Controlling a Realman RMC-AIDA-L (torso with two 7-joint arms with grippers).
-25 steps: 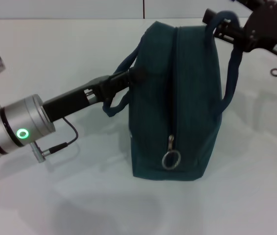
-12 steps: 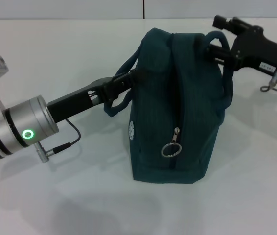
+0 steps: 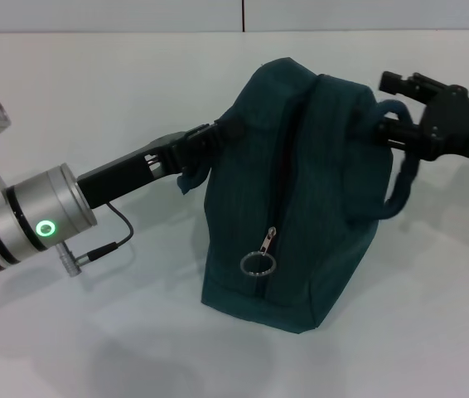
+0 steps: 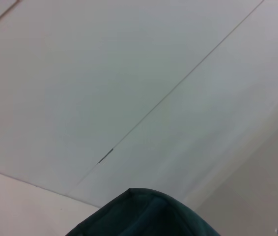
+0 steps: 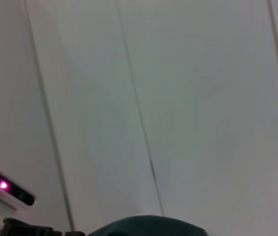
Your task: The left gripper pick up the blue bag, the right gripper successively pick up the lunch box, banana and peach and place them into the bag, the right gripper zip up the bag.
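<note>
Blue bag (image 3: 301, 191) now tilted rightward, both grippers' fingers hidden behind its handles, grip unclear.

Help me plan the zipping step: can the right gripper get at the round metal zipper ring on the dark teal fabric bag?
Probably not yet. The right gripper sits at the bag's handle loop, seemingly occupied there. The zipper ring itself hangs exposed on the bag, unobstructed.

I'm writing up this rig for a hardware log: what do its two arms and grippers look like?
The left arm is silver with black bands, a glowing green ring and a thin black cable. Both the left gripper and right gripper are matte black; the right carries a small white label.
</note>
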